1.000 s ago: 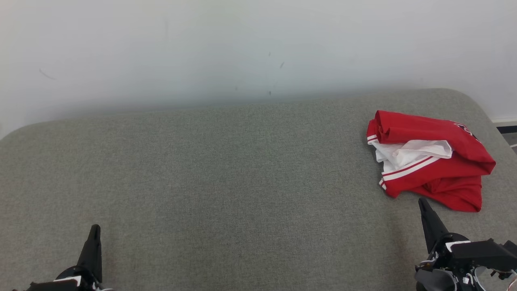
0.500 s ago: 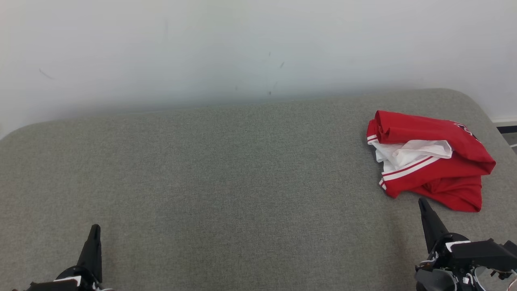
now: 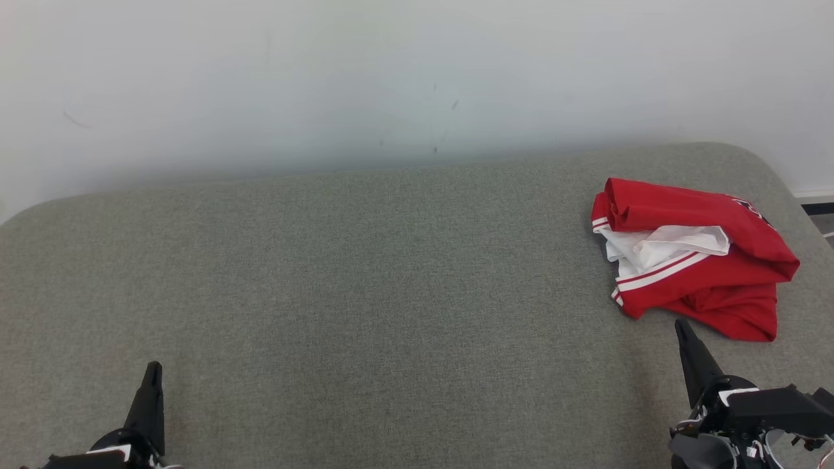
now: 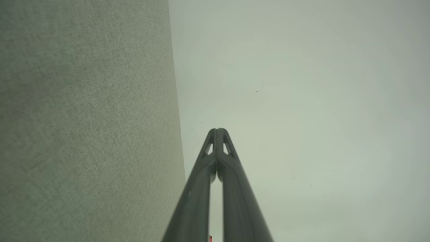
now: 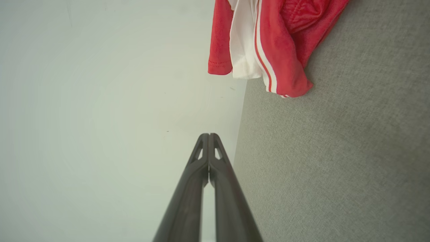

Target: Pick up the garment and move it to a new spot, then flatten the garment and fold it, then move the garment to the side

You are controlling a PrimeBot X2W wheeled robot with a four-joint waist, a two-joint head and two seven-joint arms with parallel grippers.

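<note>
Both grippers: low at the near edge of the head view, fingers pointing away from the robot.
Left gripper (image 3: 153, 372): lower left, over the cushion (image 3: 365, 280). Jaws fully closed, tips pressed together, holding nothing.
Right gripper (image 3: 681, 327): lower right. Jaws also fully closed, holding nothing.
Garment (image 3: 700, 260): red, with a white panel and white stripes along a hem. Lies bunched in a loose heap on the far right part of the cushion, near its rounded right corner. Not flat; red layers wrap over the white part.
Garment detail: dark print on its right side, maybe lettering or a logo, too small to read.
Right gripper vs garment: in the head view the tip sits just beside the garment's near edge. The right wrist view shows a strip of cushion between tips and cloth, so they are apart, no contact.
Cushion: grey-green woven fabric, wide, far corners rounded.
Wall (image 3: 391, 71): pale, directly behind the cushion, a few small dark marks.
Left wrist view: closed fingers seen against the wall, cushion on the left side.
Right wrist view: closed fingers along the line where cushion meets wall; garment at the top, ahead of the tips and towards the cushion side.
Task state: garment not yet picked up, lying on the cushion.
</note>
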